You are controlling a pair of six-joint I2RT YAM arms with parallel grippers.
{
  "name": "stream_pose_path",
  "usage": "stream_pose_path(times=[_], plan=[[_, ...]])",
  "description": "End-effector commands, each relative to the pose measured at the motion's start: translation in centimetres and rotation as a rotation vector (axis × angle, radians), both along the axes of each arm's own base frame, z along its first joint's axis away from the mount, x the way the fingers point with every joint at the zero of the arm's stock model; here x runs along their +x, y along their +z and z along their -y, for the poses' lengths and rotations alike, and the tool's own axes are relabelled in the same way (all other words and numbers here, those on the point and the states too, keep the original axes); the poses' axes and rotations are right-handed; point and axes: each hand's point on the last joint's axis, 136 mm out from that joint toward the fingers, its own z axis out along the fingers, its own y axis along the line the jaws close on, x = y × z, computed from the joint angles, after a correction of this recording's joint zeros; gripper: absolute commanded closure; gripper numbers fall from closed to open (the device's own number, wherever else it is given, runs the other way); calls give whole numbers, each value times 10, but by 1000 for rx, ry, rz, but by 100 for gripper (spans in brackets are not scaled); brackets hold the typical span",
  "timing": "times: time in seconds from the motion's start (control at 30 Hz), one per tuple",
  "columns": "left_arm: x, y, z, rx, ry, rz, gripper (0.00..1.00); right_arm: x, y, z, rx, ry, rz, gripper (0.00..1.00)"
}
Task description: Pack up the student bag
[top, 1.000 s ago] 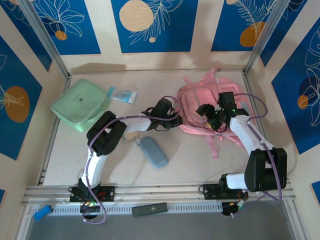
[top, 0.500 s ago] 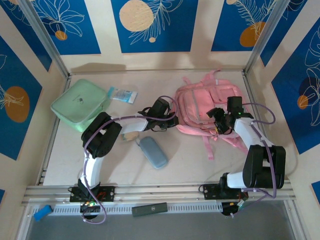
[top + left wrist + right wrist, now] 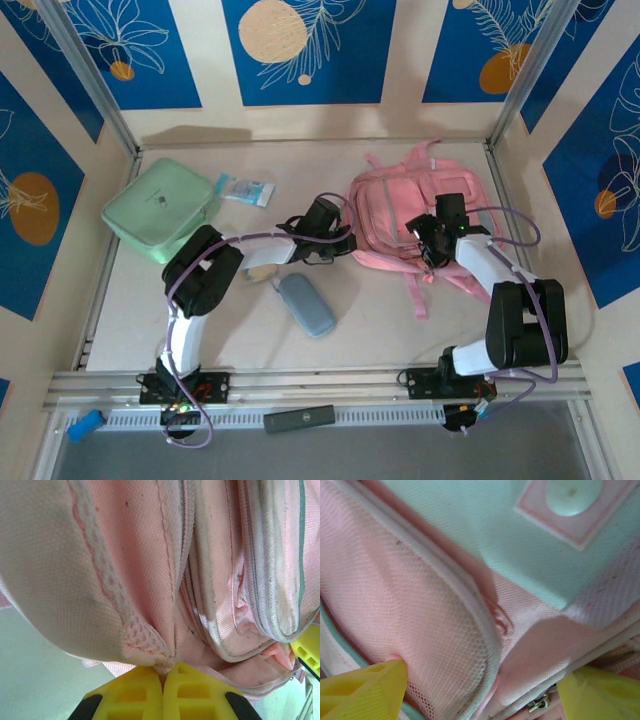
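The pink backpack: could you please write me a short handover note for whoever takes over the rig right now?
Left tool: shut, pinching the backpack's edge.
Right tool: open, straddling its front fabric.
Backpack lies on the table, right side; green case, grey pouch and small packet lie outside it.
Done: edge gripped. Left: open it, load the items.

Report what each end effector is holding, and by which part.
Left end effector pinches the student bag by a mesh-trimmed seam on its side. Right end effector open, holding nothing.

Yellow fingers [image 3: 362,690] wide apart, the pink student bag [image 3: 420,605] close between them.
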Motion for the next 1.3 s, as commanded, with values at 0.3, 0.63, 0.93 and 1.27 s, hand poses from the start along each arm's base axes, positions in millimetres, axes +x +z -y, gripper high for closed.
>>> stream_pose_path(times=[0.3, 0.63, 0.93, 1.27], plan=[[-36, -9, -20, 135, -3, -31, 100, 37, 54, -37, 184, 50, 340, 21], [-44, -10, -19, 135, -2, -40, 100, 20, 40, -56, 265, 86, 316, 38], [-46, -7, -22, 162, -10, -29, 100, -2, 14, -50, 152, 158, 186, 46], [-41, 1, -21, 164, -16, -7, 100, -31, 2, -11, 83, 181, -26, 44]])
